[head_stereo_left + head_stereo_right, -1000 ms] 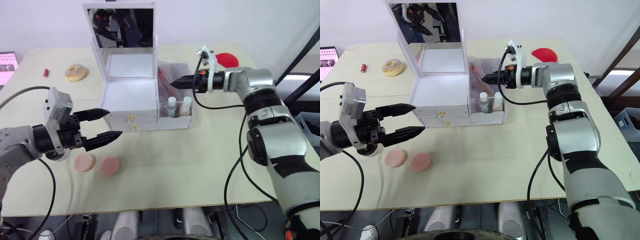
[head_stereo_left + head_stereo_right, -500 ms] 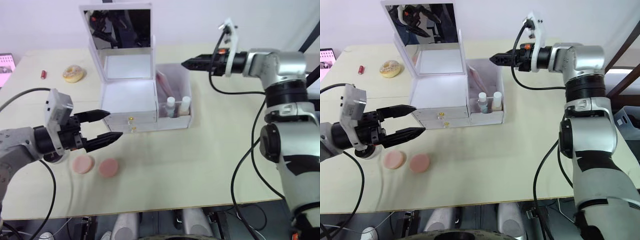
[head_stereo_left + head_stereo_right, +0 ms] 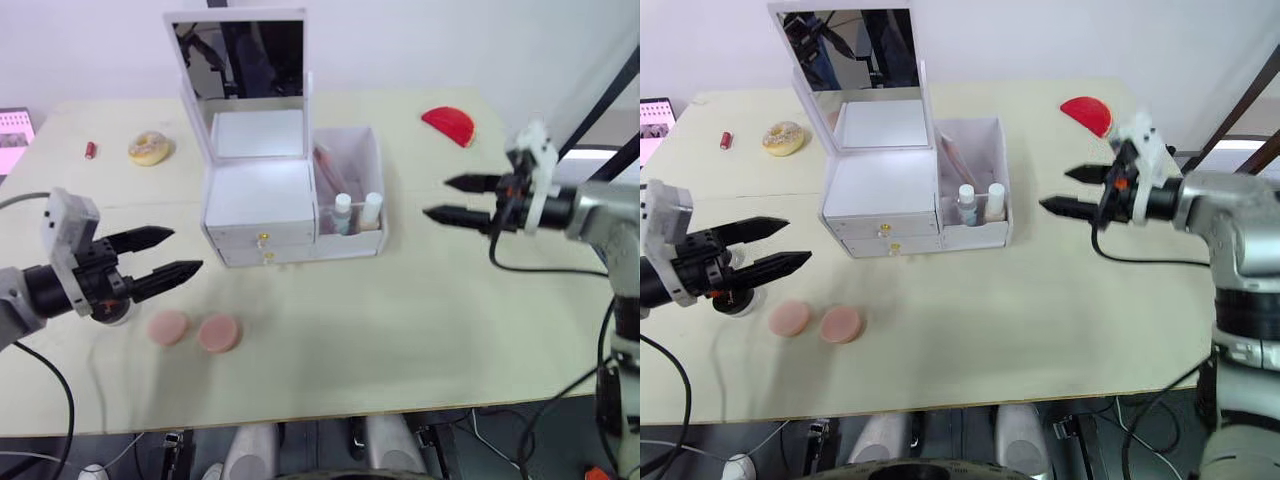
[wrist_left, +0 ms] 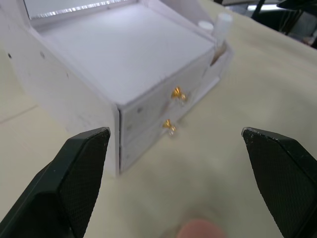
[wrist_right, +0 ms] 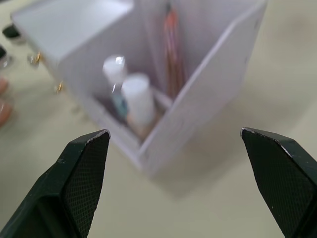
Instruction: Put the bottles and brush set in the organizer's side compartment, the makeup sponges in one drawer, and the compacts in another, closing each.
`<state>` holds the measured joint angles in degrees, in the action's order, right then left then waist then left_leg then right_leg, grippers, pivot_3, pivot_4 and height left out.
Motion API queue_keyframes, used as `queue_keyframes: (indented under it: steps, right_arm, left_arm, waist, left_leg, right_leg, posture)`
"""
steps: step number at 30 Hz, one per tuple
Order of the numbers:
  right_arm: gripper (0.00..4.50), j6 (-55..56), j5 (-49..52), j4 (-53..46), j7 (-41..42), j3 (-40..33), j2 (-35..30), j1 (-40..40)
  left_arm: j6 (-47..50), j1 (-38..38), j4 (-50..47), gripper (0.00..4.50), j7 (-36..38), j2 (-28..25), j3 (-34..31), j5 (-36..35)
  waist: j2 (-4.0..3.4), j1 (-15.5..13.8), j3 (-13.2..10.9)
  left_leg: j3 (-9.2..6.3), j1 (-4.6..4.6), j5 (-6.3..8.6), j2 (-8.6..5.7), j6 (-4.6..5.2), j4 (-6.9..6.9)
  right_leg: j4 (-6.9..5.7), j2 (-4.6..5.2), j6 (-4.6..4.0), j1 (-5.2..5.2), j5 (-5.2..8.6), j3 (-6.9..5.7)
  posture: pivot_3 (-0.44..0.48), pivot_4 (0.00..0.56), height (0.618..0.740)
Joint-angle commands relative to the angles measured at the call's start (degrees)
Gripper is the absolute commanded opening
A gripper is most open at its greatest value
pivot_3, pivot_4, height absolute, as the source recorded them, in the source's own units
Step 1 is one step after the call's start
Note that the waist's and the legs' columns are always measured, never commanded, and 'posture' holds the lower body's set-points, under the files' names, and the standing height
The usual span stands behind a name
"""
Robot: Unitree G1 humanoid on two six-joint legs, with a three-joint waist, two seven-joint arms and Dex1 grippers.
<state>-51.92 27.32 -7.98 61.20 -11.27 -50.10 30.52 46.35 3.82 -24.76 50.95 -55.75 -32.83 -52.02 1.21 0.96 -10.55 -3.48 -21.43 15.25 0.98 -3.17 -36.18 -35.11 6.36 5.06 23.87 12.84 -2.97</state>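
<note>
The white organizer point(image 3: 258, 196) stands mid-table with its mirror lid up. Its white side compartment point(image 3: 372, 165) holds two white-capped bottles point(image 3: 343, 211) point(image 5: 139, 101) and a reddish brush set point(image 3: 325, 163). Both drawers, each with a gold knob point(image 4: 177, 93), are shut. Two pink makeup sponges point(image 3: 168, 326) point(image 3: 218, 333) lie on the table in front of the organizer, to its left. My left gripper point(image 3: 185, 250) is open and empty, to the left of the drawers. A small round item point(image 3: 110, 311) lies partly hidden under it. My right gripper point(image 3: 436, 198) is open and empty, right of the side compartment.
A donut point(image 3: 150, 148) and a small red item point(image 3: 91, 149) lie at the back left. A red half-round thing point(image 3: 450, 123) sits at the back right. A pink-screened device point(image 3: 12, 128) is at the table's left edge.
My right gripper has drawn back from over the side compartment, moved to the right of it and opened. My left gripper has pulled back to the left, away from the drawers.
</note>
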Motion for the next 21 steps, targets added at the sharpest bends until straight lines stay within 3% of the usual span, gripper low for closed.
queue_keyframes:
  steps: [1,6,13,21]
  right_arm:
    - [4.48,2.3,1.1,-5.9,1.0,-4.5,-3.9,-6.6]
    - [4.48,4.8,3.7,-9.4,0.5,-11.7,-4.1,-16.4]
    - [4.48,8.8,6.8,-10.3,0.3,-15.0,-3.2,-20.4]
    - [4.48,16.5,3.4,1.9,5.6,-23.6,-10.5,-27.3]
  left_arm:
    - [-3.1,2.6,1.8,4.50,2.8,-1.3,-3.1,3.8]
    - [-5.5,6.4,5.5,4.50,6.7,-2.3,-6.5,7.5]
    - [-5.9,8.1,6.7,4.50,10.5,-3.5,-7.8,8.8]
    - [-15.0,10.1,22.0,4.50,15.9,-7.5,-14.5,18.8]
  waist:
    - [0.00,-0.3,0.0]
    - [0.03,-0.4,0.0]
    - [0.03,-0.3,0.0]
    - [0.03,-0.4,0.0]
  left_leg:
    - [0.00,0.01,0.00,0.00,0.00,-0.01]
    - [0.00,-0.01,0.00,0.00,0.00,-0.09]
    - [0.01,0.00,0.00,0.00,-0.01,-0.07]
    - [0.07,-0.07,0.01,-0.01,0.00,-0.02]
  right_leg:
    - [0.00,0.00,-0.01,-0.01,0.01,0.00]
    - [0.01,0.02,0.01,-0.04,0.03,-0.01]
    - [0.03,0.05,0.10,-0.03,0.09,-0.01]
    - [0.14,0.08,0.05,0.02,0.08,-0.02]
  posture:
    - [0.000,0.150,0.739]
    - [0.000,0.150,0.739]
    - [0.000,0.150,0.739]
    - [0.000,0.150,0.739]
